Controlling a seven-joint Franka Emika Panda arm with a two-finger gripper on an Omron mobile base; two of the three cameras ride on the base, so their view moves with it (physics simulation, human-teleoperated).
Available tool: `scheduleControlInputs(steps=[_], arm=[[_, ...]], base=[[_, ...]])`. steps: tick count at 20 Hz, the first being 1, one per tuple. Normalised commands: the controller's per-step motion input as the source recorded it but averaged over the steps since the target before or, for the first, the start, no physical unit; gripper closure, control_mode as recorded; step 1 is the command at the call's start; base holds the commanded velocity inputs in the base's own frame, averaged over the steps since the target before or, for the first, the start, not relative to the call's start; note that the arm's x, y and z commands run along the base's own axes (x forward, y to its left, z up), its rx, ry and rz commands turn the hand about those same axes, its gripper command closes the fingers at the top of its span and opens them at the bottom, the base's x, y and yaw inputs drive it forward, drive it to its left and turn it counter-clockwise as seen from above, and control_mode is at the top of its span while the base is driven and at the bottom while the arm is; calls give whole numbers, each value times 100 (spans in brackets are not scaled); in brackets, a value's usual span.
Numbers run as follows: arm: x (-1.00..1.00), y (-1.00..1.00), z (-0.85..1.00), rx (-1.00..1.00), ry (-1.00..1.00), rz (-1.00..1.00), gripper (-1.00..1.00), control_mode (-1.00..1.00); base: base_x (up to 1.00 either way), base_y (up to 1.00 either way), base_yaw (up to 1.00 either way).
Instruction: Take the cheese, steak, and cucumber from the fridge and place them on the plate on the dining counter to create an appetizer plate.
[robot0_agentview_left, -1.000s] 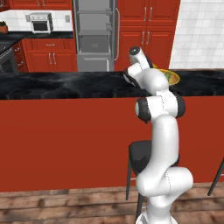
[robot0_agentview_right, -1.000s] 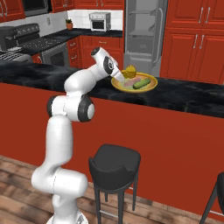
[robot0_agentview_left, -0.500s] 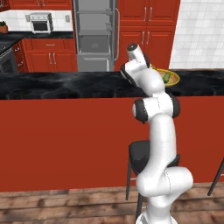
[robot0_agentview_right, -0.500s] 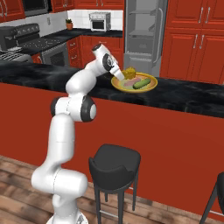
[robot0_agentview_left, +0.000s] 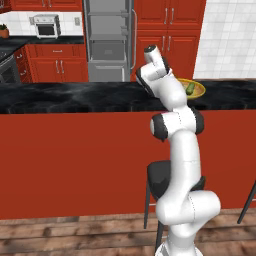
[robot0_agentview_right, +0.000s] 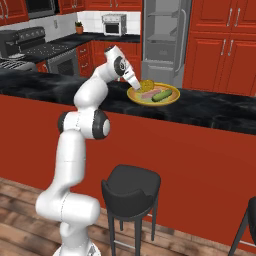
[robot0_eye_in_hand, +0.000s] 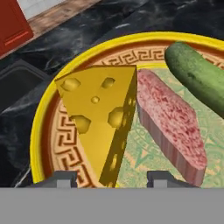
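So here's the setup, going left to right. In the right base view there's a stove (robot0_agentview_right: 30, 50) at the far left on the back wall, then a small toaster oven (robot0_agentview_right: 114, 24) on the back counter, and the fridge (robot0_agentview_right: 162, 37) standing grey between the red cabinets (robot0_agentview_right: 220, 45), with its grey shelves showing.

The dining counter (robot0_agentview_right: 210, 112) runs across the front, glossy black top, plain red panel below. A black stool (robot0_agentview_right: 131, 190) is parked in front of it, beside the arm.

The plate (robot0_agentview_right: 171, 98) sits on the counter top, yellow rim, and all three foods are on it. From the hand view: the cheese (robot0_eye_in_hand: 98, 113) is on the left part of the plate, a yellow wedge with holes, standing with its holey side face toward the steak (robot0_eye_in_hand: 170, 127). The steak lies flat right beside it, looks like touching or nearly so. The cucumber (robot0_eye_in_hand: 199, 76) lies over at the right, just past the steak, apart from the cheese.

The gripper (robot0_eye_in_hand: 111, 178) hangs over the near edge of the plate, right above the tip of the cheese wedge. Its fingertips (robot0_eye_in_hand: 61, 178) stand apart with the wedge's tip between them, and I can't tell whether they're touching it. Jaws look parted, nothing lifted.
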Motion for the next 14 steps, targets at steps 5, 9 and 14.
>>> scheduleControlInputs(steps=[5, 9, 14], arm=[[-85, 0, 46, -1, -24, 0, -100, -100], [-100, 1, 82, 0, -27, 0, -100, -100], [-100, 12, 94, 3, -8, 1, -100, -100]], base=[[0, 0, 0], [0, 0, 0], [0, 0, 0]])
